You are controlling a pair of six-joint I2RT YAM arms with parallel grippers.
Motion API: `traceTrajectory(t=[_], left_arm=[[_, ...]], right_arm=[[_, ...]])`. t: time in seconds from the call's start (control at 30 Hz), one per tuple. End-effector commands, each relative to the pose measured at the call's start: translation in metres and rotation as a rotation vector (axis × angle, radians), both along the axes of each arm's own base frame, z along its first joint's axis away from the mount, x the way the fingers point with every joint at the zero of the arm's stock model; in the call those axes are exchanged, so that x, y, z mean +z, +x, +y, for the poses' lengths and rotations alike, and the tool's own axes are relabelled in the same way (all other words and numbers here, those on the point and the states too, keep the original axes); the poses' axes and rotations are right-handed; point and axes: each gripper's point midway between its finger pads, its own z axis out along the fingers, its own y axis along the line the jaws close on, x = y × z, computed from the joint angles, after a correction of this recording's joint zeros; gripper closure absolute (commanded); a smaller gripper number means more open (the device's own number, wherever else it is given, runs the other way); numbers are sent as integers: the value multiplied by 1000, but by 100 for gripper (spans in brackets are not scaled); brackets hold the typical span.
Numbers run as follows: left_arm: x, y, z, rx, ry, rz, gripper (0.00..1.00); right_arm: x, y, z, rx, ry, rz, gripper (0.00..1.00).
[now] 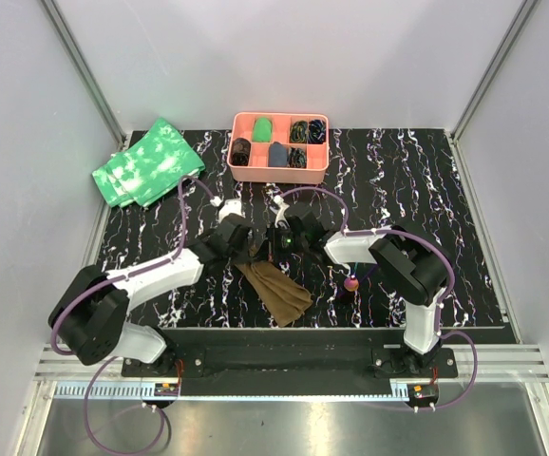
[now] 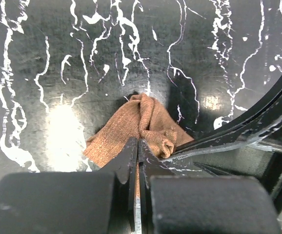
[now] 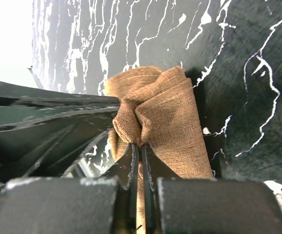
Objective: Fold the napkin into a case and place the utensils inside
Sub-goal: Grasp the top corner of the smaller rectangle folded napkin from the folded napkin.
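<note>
Brown napkin (image 1: 276, 293) in left hand (image 2: 138, 147), right hand (image 3: 141, 147)

**Rough Cloth on a Shiny Top**

The napkin (image 2: 146, 122) is matt brown cloth with a coarse, open weave. The table (image 1: 445, 237) is black with white veins, smooth and glossy, throwing glare. The left gripper (image 2: 138, 144) and right gripper (image 3: 141, 146) are dull, scuffed black. On the far side, the pink tray (image 1: 280, 175) looks like smooth plastic and the green cloths (image 1: 149, 163) look soft. The near sheet (image 1: 284, 427) is brushed metal.
</note>
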Motion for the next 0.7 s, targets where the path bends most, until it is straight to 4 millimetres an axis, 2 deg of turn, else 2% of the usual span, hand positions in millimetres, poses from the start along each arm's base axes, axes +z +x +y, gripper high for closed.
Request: traceTrajectory(t=[0.0,0.07,0.2,0.23,0.27,0.3,0.33,0.37,0.43,0.67], left_arm=[[10,3,-22,-34,-164,-48,100],[13,5,-24,-32,-193,-67,100],[3,4,-19,-3,-239,-51,100],[9,6,-21,-5,-268,-77,100],[8,3,-19,5,-282,-77,100],[11,3,-20,5,-298,-91,100],[21,5,-21,8,-327,-123,100],[21,4,-19,19,-337,-125,100],[29,5,-15,40,-358,-161,100],[16,-2,-2,143,-417,-137,100]], right_arm=[[34,2,14,21,110,4,100],[30,-1,18,40,126,24,100],[16,-5,26,80,95,34,100],[12,-6,28,85,87,36,100],[0,-9,31,98,71,48,100],[-4,-9,33,105,72,47,100],[-10,-10,34,107,71,54,100],[-21,-10,34,103,62,68,100],[-30,-10,33,97,53,75,100],[-52,-11,30,119,-35,68,100]])
